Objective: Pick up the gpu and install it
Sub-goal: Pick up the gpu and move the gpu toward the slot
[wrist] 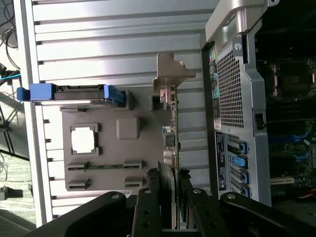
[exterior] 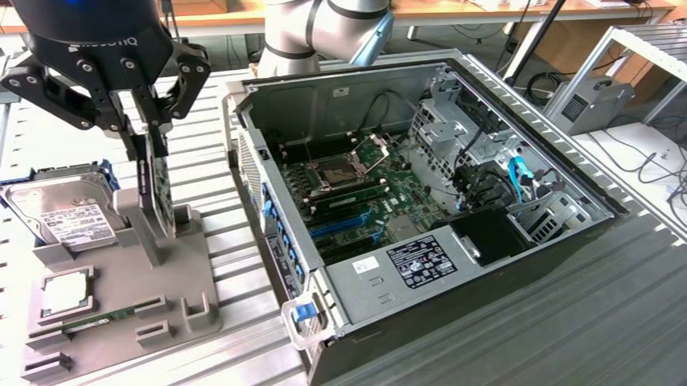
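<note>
So, the claw (exterior: 150, 133) is clamped down on the top edge of the gpu (exterior: 159, 189), one finger on each face. The card is held upright, edge-on, over the grey holder (exterior: 188, 281) on the slatted worktop (exterior: 215, 161). Whether its bottom edge is seated in the holder's slot or just clear of it can't be told.

From the wrist view the gpu (wrist: 170, 133) is seen as a thin strip running out from between the claw (wrist: 173, 182) fingers, with its silver bracket at the far end.

The rest of the holder is loaded too: a hard drive (exterior: 64, 213) in a blue caddy at the back, a CPU (exterior: 67, 293) near the front, and a memory stick (exterior: 102, 320) laid just beside it.

The open PC case (exterior: 429, 201) is parked to the exterior view's right of the holder, with the motherboard (exterior: 365, 193) exposed inside.
</note>
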Action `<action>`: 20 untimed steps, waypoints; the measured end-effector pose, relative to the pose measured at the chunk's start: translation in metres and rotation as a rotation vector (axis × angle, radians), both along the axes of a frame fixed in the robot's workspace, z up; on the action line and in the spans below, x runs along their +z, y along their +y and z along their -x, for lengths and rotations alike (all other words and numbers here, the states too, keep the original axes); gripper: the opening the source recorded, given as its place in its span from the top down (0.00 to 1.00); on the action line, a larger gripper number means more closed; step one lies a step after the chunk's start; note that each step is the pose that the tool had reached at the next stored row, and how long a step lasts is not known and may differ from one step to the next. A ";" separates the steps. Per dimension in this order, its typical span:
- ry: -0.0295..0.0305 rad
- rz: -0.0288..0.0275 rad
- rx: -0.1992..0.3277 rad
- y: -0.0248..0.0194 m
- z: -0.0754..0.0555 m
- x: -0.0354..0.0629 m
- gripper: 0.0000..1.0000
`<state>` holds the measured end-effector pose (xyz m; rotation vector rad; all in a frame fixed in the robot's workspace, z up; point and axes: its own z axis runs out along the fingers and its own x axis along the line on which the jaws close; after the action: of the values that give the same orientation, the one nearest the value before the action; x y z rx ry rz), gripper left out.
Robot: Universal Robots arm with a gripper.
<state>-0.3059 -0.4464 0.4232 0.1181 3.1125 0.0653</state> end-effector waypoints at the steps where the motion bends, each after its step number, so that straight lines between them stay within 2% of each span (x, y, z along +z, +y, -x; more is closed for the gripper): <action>1: -0.0001 0.0000 0.000 0.0000 0.000 0.0006 0.73; 20: -0.0001 0.0000 0.000 0.0000 0.000 0.0123 0.73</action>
<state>-0.3058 -0.4464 0.4355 0.1181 3.1124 0.0653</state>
